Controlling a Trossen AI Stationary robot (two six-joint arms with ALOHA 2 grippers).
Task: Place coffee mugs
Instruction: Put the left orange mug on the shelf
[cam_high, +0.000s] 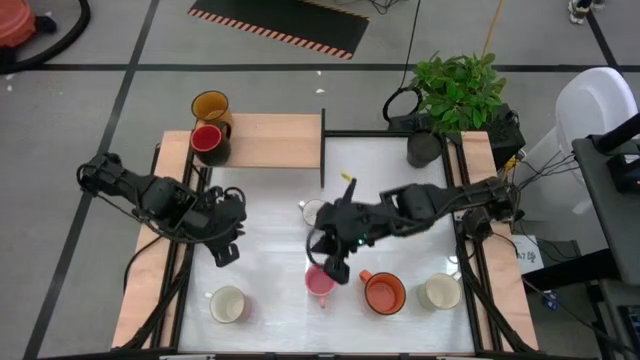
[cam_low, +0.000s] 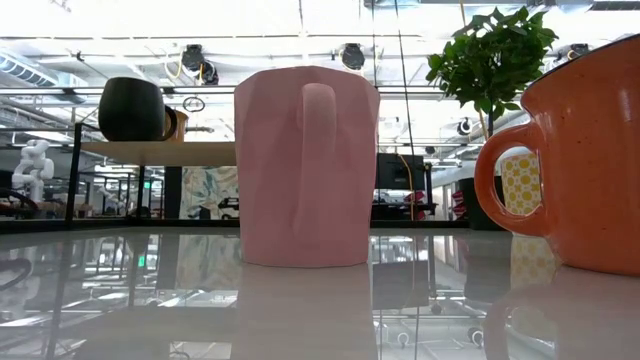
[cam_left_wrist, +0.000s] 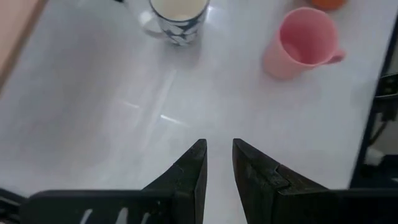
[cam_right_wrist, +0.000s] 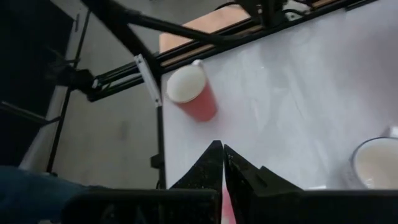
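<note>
A pink mug (cam_high: 319, 283) stands upright on the white table, its handle (cam_low: 318, 150) toward the near edge. My right gripper (cam_high: 335, 266) hangs shut high above its far rim; a strip of pink (cam_right_wrist: 227, 211) shows under the fingers, and the low view shows nothing on the mug (cam_low: 300, 165). An orange mug (cam_high: 383, 292) and a cream mug (cam_high: 438, 292) stand to its right, and a white patterned mug (cam_high: 313, 212) stands behind it. My left gripper (cam_high: 225, 250) is nearly shut and empty over the table's left part, and it also shows in its own wrist view (cam_left_wrist: 217, 149).
A red-sided mug (cam_right_wrist: 189, 93) stands near the near left corner (cam_high: 228, 303). An amber mug (cam_high: 210, 105) and a red-lined mug (cam_high: 207, 140) stand on the wooden shelf (cam_high: 270, 140) at the far left. A dark grey pot (cam_high: 424, 148) and a plant (cam_high: 458, 88) stand at the far right.
</note>
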